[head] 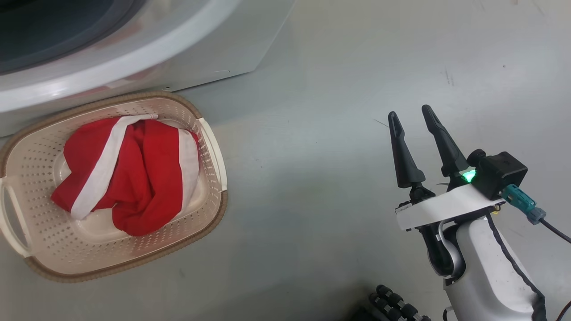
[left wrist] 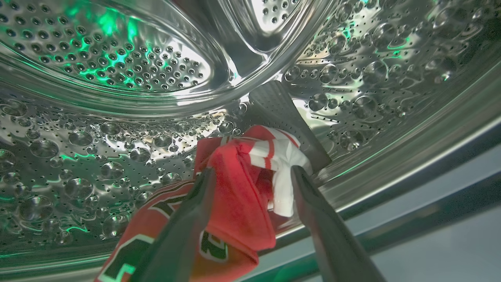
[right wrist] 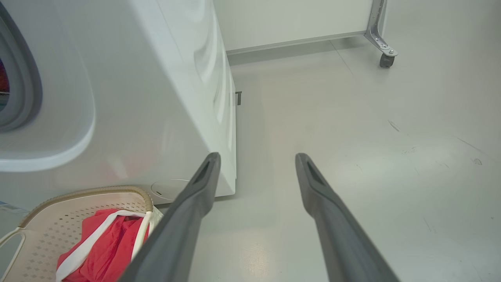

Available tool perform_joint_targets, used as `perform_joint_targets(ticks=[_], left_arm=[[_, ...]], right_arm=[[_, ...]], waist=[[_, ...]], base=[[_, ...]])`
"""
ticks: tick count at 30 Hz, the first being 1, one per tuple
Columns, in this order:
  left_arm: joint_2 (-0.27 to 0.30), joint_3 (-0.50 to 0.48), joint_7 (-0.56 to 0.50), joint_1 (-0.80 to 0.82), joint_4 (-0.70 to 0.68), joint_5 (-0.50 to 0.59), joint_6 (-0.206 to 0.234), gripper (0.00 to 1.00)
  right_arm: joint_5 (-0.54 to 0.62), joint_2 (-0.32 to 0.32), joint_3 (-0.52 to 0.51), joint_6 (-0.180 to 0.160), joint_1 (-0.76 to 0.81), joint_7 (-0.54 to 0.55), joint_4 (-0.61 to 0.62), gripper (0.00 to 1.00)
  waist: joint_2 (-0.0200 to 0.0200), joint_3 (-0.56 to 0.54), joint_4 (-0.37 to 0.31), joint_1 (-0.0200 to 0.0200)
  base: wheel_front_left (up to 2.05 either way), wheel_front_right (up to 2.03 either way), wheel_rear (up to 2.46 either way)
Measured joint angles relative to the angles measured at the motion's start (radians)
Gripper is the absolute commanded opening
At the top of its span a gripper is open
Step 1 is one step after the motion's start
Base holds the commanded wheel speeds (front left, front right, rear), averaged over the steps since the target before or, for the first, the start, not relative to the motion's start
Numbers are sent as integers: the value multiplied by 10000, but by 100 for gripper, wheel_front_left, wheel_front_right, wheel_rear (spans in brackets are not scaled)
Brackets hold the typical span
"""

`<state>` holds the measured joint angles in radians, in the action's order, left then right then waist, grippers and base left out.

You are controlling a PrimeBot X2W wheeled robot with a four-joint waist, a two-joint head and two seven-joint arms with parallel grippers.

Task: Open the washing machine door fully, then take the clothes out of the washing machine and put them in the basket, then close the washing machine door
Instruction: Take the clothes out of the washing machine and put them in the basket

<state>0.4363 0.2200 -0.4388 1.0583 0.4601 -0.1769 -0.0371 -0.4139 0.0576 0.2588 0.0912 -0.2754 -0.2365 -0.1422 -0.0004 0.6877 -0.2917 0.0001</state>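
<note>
You are holding the left gripper (left wrist: 253, 172) deep inside the shiny perforated steel drum (left wrist: 98, 156) of the big white front-loading washing machine (head: 200, 49). Its two long dark fingers are standing spread wide on either side of a bunched red jersey with white stripes and dark block lettering (left wrist: 238, 203). The jersey is lying on the drum wall against a dark ribbed paddle (left wrist: 274, 105), near the lip of the opening.

It is looking soft, light and limp, so it will likely sag and trail once lifted. The raised red fold sitting between the fingers is offering the thickest bite. The thin white striped edge looks more likely to slip out. The steel is slick, so the cloth should slide free, though a hanging tail could catch on the lip.

The right gripper (head: 409, 113) is hovering over the pale grey floor (head: 312, 187), fingers apart and gripping nothing. It is sitting well to the right of the small cream perforated basket with a brown woven-look rim (head: 35, 169), where another red garment with white bands (head: 142, 178) is lying.
</note>
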Motion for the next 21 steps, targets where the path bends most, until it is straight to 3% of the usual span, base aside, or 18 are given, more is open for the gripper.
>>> perform_joint_targets(ticks=[9,10,12,13,21], left_arm=[[12,75,-366,250,917,372,414,98],[10,81,-368,314,970,395,443,76],[-8,90,-502,408,1129,445,516,6],[-8,121,-533,429,1212,476,545,0],[-69,274,-422,569,1475,545,639,0]], right_arm=[[-81,-35,79,46,-169,-67,-284,100],[-82,-38,81,46,-203,-69,-307,100],[-104,-42,81,46,-263,-71,-343,100],[-117,-42,81,48,-281,-73,-368,100],[-144,-56,69,119,-485,-125,-493,100]], waist=[[0,150,-151,0],[0,159,-156,0],[0,177,-160,0],[0,187,-160,0],[0,237,-126,0]], base=[[0,0,0],[0,0,0],[0,0,0],[0,0,0],[0,0,0]])
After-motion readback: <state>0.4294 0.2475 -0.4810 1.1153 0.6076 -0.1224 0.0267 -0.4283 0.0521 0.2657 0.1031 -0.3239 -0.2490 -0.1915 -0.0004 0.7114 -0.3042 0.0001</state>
